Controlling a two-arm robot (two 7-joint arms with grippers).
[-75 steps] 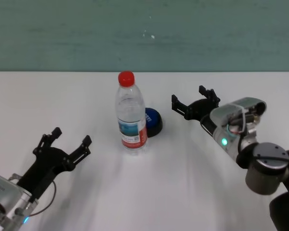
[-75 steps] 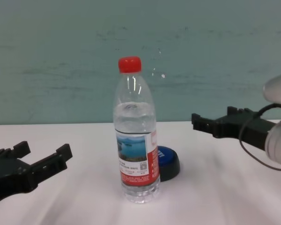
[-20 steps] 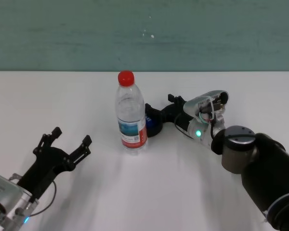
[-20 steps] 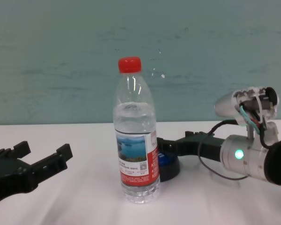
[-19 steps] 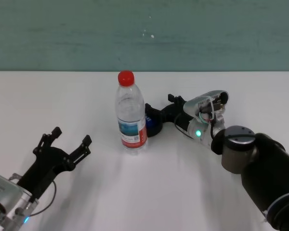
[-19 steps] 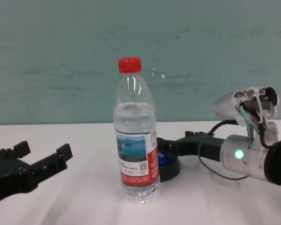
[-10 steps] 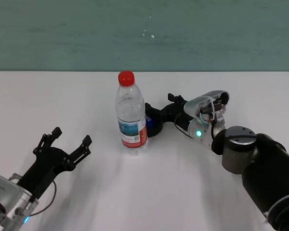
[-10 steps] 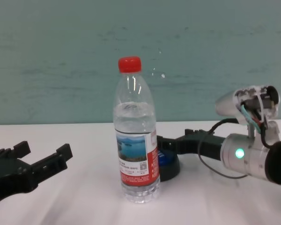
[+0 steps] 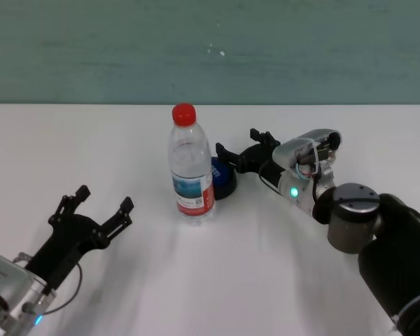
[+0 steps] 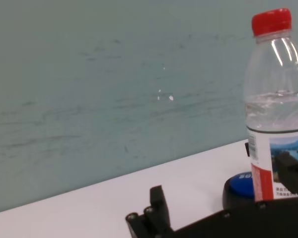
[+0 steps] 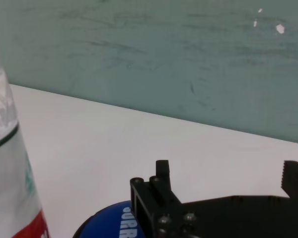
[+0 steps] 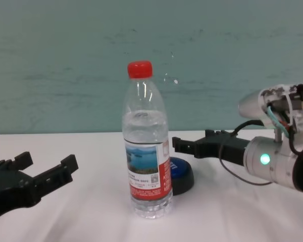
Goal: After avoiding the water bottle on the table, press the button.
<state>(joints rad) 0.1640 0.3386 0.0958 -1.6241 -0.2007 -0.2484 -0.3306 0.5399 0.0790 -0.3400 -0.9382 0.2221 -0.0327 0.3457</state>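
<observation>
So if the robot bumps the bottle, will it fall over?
Probably, if hit high up: the bottle is tall and narrow, standing on a small base on the smooth table. It looks mostly full of water, so it is likely heavy enough to resist a light nudge and may slide instead. Once down, its round body would probably roll.

The right arm (image 9: 378, 238) has a dark grey rounded shell with a flat round cap, then a silver wrist part (image 12: 270, 161) with a small green light. Thin coloured wires and a black cable sit near its top. Both the right gripper (image 9: 243, 155) and the left gripper (image 9: 91, 213) are matt black, with notched fingertips and small screws.
</observation>
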